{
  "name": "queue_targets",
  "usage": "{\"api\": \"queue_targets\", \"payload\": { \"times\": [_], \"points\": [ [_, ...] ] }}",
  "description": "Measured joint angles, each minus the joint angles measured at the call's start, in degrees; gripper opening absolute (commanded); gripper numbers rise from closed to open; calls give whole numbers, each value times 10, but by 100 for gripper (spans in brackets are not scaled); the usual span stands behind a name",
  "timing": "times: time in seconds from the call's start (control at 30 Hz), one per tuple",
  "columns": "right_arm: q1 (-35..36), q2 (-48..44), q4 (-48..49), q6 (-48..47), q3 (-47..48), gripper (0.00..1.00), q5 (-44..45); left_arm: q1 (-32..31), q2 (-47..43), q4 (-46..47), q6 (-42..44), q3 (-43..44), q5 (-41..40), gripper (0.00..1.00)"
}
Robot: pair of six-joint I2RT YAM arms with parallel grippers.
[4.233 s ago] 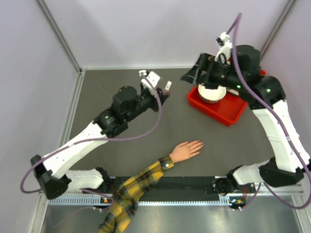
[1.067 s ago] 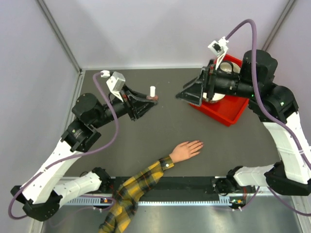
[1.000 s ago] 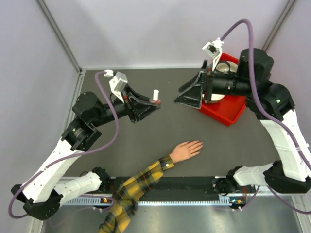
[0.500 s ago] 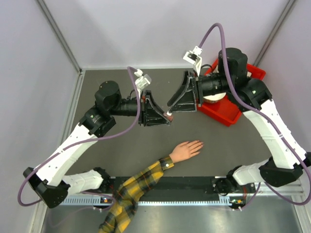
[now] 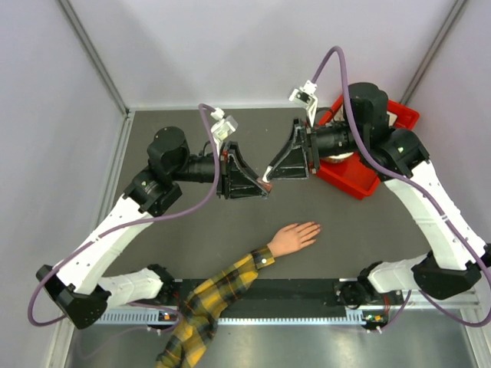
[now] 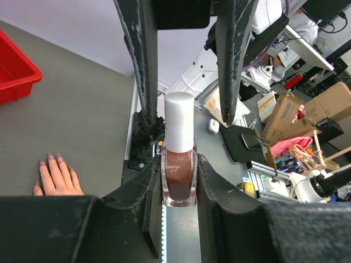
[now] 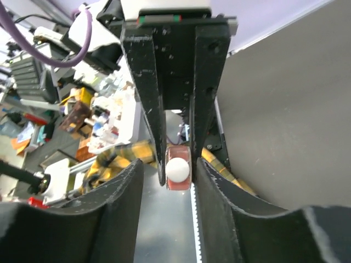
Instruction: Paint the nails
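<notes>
Ideally the right gripper [image 7: 169, 167], its jaws open either side of the white cap [image 6: 179, 120], should close squarely and twist about the bottle's axis while the left gripper [image 6: 179, 175], clamped on the polish bottle [image 6: 179, 183], braces it. Below them the nails [image 5: 316, 227] lie on the surface [image 5: 215, 230]. The mannequin hand [image 5: 294, 237] lies flat, and its long axis runs from the plaid sleeve [image 5: 219, 295] rightward and slightly away, fingertips leading.

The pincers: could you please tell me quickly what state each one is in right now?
Left pincer: shut on the nail-polish bottle.
Right pincer: open, fingers straddling the white cap, gaps visible on both sides.
</notes>
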Motion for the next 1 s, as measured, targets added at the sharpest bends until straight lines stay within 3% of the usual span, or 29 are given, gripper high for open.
{"api": "queue_targets", "payload": {
  "times": [0.07, 0.17, 0.33, 0.47, 0.63, 0.77, 0.93, 1.0],
  "points": [
    [0, -2, 4, 3, -9, 33, -15, 0, 0, -1, 0, 3, 0, 0],
    [0, -2, 7, 5, -16, 2, -30, 0, 1, 0, 0, 8, 4, 0],
    [0, -1, 13, 3, -18, 0, -23, 0, 1, -33, 15, 26, -11, 0],
    [0, -3, 31, 19, -21, 0, 38, -2, -1, -78, 71, 44, -97, 0],
    [38, -3, 46, 64, -24, 0, 244, -22, -9, -92, 145, 36, -282, 0],
    [95, 1, 19, 136, -17, 0, 481, -87, 3, -44, 237, 5, -475, 0],
    [137, 43, -62, 187, 42, 0, 700, -122, 66, 30, 286, -1, -585, 0],
    [145, 55, -74, 204, 55, 11, 739, -125, 73, 47, 285, -5, -601, 0]
  ]
}}
